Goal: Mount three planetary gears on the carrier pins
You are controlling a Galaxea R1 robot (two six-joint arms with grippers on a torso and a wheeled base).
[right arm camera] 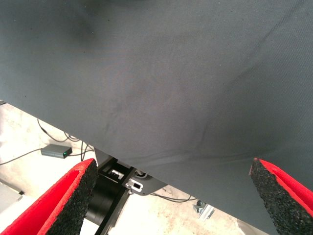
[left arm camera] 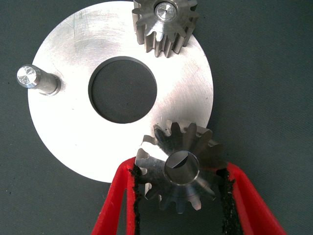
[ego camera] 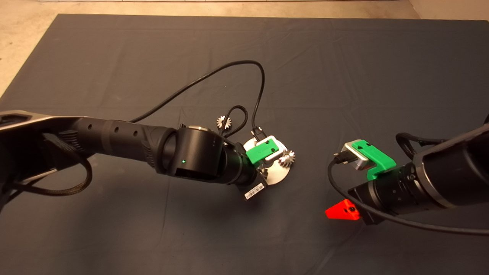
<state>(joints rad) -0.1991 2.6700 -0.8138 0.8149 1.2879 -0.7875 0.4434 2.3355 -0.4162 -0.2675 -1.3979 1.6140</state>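
The shiny silver disc point(left arm camera: 68, 127) lies on the dark mat, with my left arm reaching over it in the head view. My left gripper point(left arm camera: 179, 168) is shut on a planetary gear point(left arm camera: 182, 188) at the disc's rim. Shiny metal shows inside that gear's centre hole, and I cannot tell how far down it sits. A second gear point(left arm camera: 165, 24) sits on a carrier pin, also seen from above point(ego camera: 287, 157). One carrier pin point(left arm camera: 30, 78) stands bare. A third gear point(ego camera: 224, 122) lies loose on the mat beyond the left wrist. My right gripper point(right arm camera: 171, 196) is open and holds nothing, to the right of the disc point(ego camera: 278, 176).
A black cable point(ego camera: 214, 76) loops from the left wrist over the mat behind the disc. The right arm's red finger point(ego camera: 342, 211) hangs low over the mat. Bare floor shows past the mat's far edge point(ego camera: 229, 7).
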